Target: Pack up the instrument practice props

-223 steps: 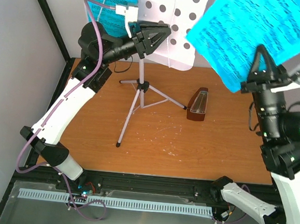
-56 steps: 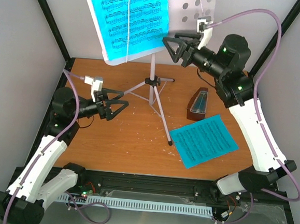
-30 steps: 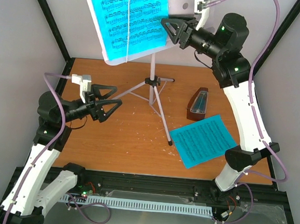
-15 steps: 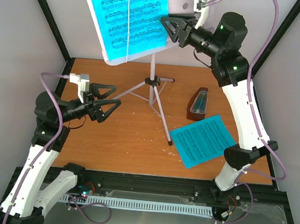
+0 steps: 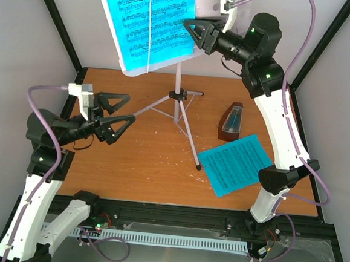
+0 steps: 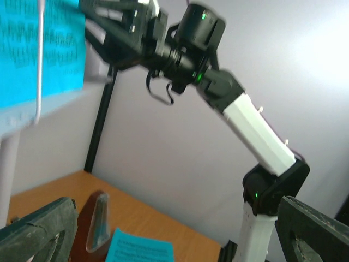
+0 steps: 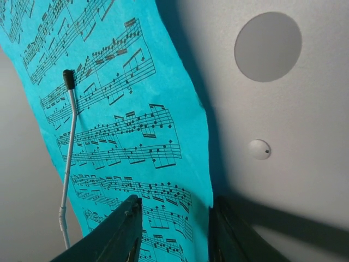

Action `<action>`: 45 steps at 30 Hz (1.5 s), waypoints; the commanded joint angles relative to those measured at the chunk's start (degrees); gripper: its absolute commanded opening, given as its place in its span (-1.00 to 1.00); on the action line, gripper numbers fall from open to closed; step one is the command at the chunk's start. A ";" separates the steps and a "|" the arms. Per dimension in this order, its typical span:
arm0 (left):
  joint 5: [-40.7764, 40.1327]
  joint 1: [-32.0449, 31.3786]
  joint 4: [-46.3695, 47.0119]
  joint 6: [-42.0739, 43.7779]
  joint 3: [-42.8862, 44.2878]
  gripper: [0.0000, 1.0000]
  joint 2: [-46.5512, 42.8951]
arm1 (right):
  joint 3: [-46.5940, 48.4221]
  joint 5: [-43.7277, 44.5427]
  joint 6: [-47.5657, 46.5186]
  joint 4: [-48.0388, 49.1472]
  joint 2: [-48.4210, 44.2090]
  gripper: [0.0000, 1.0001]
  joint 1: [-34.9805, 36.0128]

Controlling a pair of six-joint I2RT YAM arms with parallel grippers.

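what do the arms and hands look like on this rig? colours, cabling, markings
On left arm and right arm: white shells on long links, black joints. The left hand and right hand: black, open triangular fingers, white camera block behind each. A lilac cable loops along each arm. Green lights on the right arm's joints. No printed markings legible.

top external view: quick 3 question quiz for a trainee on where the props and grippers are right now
1. One cyan sheet-music page sits on the silvery tripod music stand. Where is the other cyan page?
2. True or false: the left gripper holds the brown pyramid metronome.
3. The right gripper is at: A) a tripod leg; B) the edge of the page on the stand; C) the metronome.
Key: 1. Flat on the wooden table, close by the metronome. 2. False; it hangs open in the air. 3. B.
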 commanded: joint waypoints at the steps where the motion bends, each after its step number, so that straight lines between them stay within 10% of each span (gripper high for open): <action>1: -2.28 0.47 0.30 0.81 10.12 0.99 3.25 | 2.03 -2.71 0.86 3.28 0.65 -0.32 -0.09; 18: -15.53 -5.02 -6.19 2.16 35.61 0.46 23.34 | 3.44 -3.13 -0.55 4.61 2.18 -0.47 0.44; 45: -27.82 -11.21 -10.86 5.75 43.73 -0.02 33.71 | 3.10 -1.45 -1.78 4.71 2.24 -0.80 0.75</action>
